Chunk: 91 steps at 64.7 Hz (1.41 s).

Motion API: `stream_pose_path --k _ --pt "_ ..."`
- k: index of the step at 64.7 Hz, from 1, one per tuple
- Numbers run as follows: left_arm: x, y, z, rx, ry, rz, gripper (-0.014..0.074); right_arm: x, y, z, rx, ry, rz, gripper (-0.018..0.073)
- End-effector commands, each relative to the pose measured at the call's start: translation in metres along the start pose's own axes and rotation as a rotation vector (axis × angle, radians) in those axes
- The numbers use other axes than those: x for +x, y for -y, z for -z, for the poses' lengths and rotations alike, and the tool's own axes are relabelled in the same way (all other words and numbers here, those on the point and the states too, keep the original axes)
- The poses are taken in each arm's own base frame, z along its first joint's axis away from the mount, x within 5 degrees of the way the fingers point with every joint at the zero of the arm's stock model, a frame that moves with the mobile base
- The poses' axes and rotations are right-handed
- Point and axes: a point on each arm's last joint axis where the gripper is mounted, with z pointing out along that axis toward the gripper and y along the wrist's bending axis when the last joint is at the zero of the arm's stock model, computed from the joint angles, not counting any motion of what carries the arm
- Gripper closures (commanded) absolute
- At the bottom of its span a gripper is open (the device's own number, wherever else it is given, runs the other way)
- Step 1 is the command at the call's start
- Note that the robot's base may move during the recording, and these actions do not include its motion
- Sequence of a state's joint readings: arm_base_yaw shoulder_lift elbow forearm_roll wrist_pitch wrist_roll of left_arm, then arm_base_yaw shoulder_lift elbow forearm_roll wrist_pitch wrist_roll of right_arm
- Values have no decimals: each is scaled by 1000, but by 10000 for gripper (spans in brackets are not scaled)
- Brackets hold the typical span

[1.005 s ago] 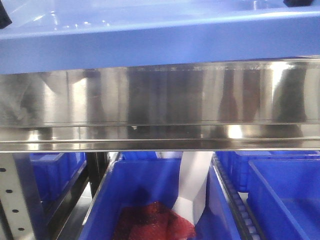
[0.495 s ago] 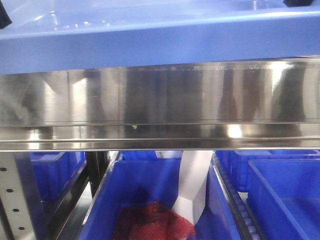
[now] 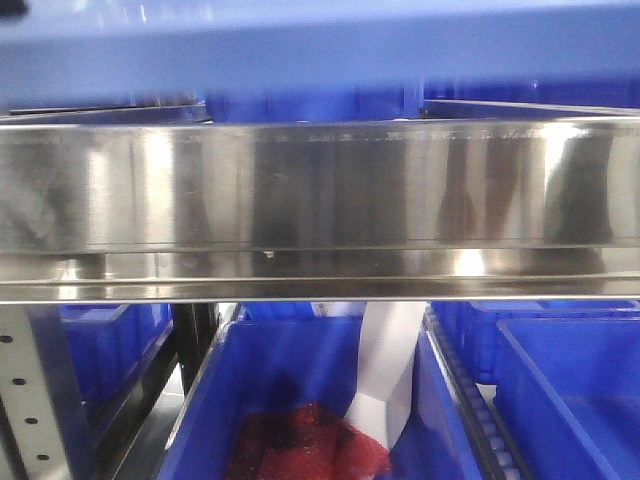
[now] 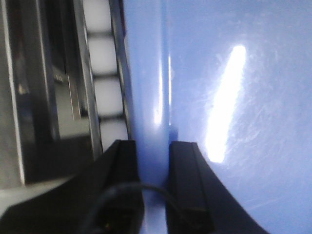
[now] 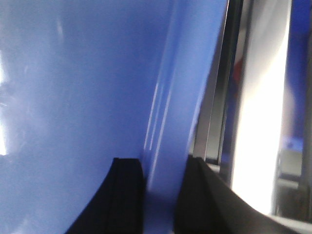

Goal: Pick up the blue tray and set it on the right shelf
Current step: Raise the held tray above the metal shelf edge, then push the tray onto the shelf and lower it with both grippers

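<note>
Close view of a tray being delivered to a rack. The left gripper point(image 4: 153, 146) is closed on the left rim of the blue tray point(image 4: 234, 97), with the glossy rim filling the narrow gap between its two black fingers. The right gripper point(image 5: 161, 163) pinches the opposite rim the same way. The tray's floor spreads inward from each pair of jaws. Just outside the left jaws is a row of white rollers point(image 4: 105, 58), and outside the right jaws are shiny metal strips. The front camera shows just a dark bit of one gripper, but only it shows height: the tray hangs just above the front rail point(image 3: 320, 190) of the right shelf point(image 3: 320, 285), with deep storage bins point(image 3: 290, 370) below. The tray seems to be in the placing stage. The next move likely calls for carrying it forward level, lowering it, then opening both jaws.
</note>
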State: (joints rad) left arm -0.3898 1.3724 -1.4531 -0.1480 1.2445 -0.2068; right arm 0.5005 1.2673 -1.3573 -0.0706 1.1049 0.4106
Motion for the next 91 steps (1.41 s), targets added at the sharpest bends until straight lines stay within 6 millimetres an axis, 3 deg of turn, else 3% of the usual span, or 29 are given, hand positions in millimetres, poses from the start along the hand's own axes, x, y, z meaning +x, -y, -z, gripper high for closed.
stream_pose_path --k 1,9,19,34,43,47,54,64,68,70,83,91 --pt "-25 3 25 0 143 -41 645 -30 4 20 1 185 25 502" --pt "-57 3 22 0 204 -32 645 -57 11 9 34 207 -5 502" --pt "-85 -1 -14 -44 183 -33 645 -82 22 -23 79 185 -42 502" --pt "-95 -10 -72 -85 55 -23 645 -90 26 -82 110 81 -51 502" --pt "-97 -14 -89 -110 19 -25 640 -89 27 -103 124 31 -49 496" --pt "-97 -15 -94 -116 7 -33 603 -88 27 -106 126 25 -49 447" --pt "-97 -15 -95 -116 4 -45 449 -89 27 -106 124 31 -49 259" --pt "-98 -15 -95 -115 10 -45 104 -92 26 -102 124 35 -51 -94" --pt "-98 -15 -95 -115 10 -45 11 -93 26 -98 124 37 -52 -76" --pt "-98 -15 -94 -116 9 -45 6 -94 26 -96 125 37 -53 -70" --pt "-91 -11 -64 -112 33 -52 90 -95 23 -61 111 87 -55 -35" --pt "-82 -5 -28 -95 112 -62 196 -86 19 -27 90 134 6 121"
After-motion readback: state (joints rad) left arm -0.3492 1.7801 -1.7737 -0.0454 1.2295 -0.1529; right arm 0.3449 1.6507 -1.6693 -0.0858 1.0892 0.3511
